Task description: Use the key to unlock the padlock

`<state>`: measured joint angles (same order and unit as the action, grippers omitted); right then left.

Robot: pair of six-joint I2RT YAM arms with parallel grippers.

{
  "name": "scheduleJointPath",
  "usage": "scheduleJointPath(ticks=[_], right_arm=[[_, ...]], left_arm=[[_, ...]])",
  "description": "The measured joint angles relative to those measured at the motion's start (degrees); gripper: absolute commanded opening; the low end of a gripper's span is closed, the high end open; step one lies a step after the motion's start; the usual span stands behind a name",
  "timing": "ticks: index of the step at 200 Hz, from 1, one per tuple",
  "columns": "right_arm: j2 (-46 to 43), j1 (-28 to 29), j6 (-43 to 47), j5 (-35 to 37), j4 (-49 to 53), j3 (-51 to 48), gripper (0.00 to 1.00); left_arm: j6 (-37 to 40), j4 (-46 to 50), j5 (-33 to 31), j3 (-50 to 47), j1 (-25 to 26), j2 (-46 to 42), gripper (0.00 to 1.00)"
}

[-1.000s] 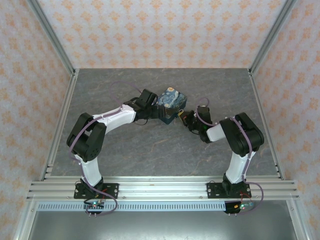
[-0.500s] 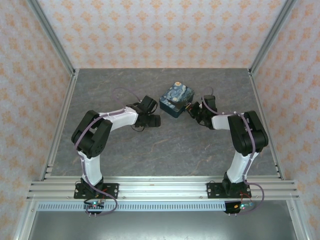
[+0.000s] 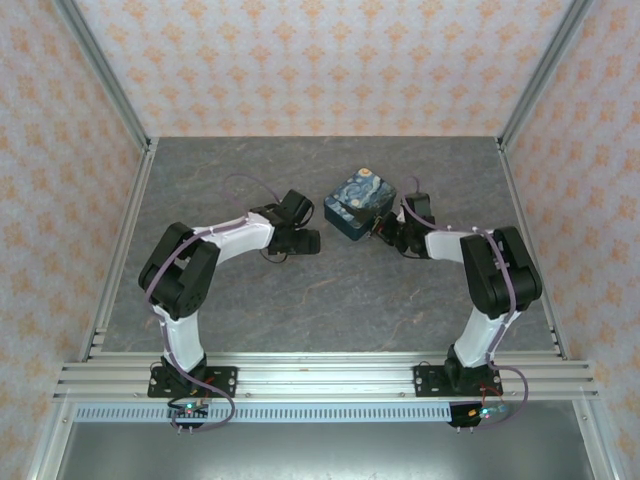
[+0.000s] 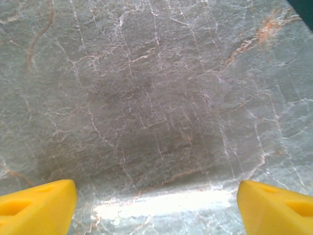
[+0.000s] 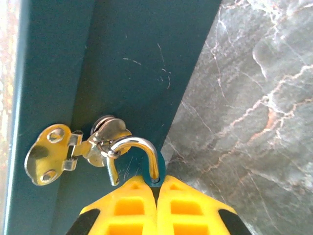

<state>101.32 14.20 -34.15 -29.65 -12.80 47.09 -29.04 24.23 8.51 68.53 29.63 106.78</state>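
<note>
Right gripper, seen from above, is pressed shut against the blue box's right side; left gripper is spread wide and empty just left of the box. Left wrist: yellow fingers far apart over marble table. Right wrist: fingertips closed together under the padlock shackle, which hooks the box's brass hasp; can't tell if it is gripped.

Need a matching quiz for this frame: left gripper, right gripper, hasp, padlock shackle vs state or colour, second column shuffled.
Column one
1. left gripper
2. right gripper
3. hasp
4. padlock shackle

Column two
A. silver, hooked through the hasp's loop
B. wide open over bare table
C. brass-coloured, fixed to the teal side of the box
D. shut on the shackle's foot

Pairs: 1-B, 2-D, 3-C, 4-A
</note>
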Motion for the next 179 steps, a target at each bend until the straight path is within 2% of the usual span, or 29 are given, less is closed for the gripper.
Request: scheduleJointPath(ticks=[73, 113, 148, 179], right_arm=[[-2.4, 0.0, 1.0, -0.5, -0.1, -3.1, 0.0], [-3.4, 0.0, 1.1, -0.6, -0.4, -4.4, 0.0], [-4.1, 0.0, 1.0, -0.6, -1.4, -5.7, 0.0], [-4.8, -0.3, 1.0, -0.9, -2.3, -6.8, 0.0]], left_arm=[[0.0, 3.5, 0.0, 14.7, 2.8, 0.2, 0.87], [0.5, 5.0, -0.7, 24.7, 5.0, 6.7, 0.87], [1.0, 7.7, -3.2, 27.1, 6.8, 12.5, 0.87], [2.5, 9.6, -6.5, 29.3, 7.9, 13.3, 0.87]])
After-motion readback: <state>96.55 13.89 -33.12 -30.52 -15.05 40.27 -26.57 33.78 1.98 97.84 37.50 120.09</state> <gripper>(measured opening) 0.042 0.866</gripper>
